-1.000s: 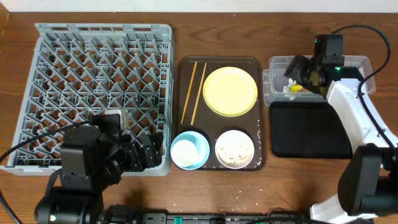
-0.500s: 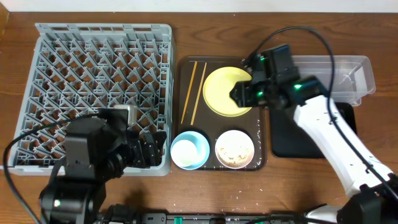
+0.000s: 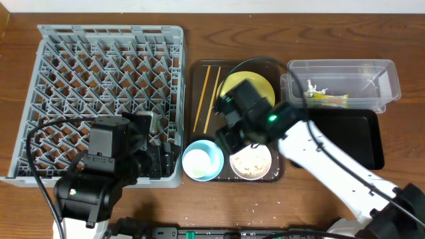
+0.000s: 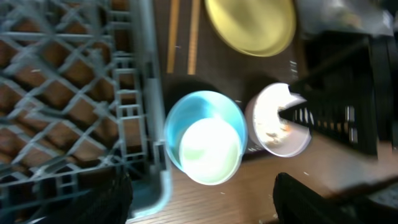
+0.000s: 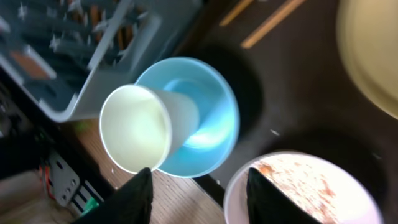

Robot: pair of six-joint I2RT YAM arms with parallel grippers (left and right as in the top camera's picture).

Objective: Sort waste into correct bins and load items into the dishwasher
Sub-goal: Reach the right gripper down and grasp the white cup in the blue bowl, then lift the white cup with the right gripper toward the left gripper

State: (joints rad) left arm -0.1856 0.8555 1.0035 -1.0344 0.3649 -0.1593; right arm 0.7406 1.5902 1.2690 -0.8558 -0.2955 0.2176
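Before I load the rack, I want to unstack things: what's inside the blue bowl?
A white cup sits tilted inside the blue bowl, and its mouth looks empty. The bowl's floor under the cup is covered, so anything beneath it cannot be seen.

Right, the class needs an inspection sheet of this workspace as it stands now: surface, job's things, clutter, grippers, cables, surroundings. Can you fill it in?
Surface: wooden table, with a dark brown serving tray in the middle.
Job's things: on the serving tray are chopsticks, a yellow plate partly under the right arm, a white cup inside the light blue bowl, and a beige bowl holding crumbs. The clear tub holds the snack wrapper, with the black tray beside it. The grey dish rack is on the left.
Clutter: nothing seen.
Grippers: right gripper open, above the two bowls; left gripper open, by the rack's near corner.
Cables: black cables along both arms.
Surroundings: pale wall strip; nothing else seen.
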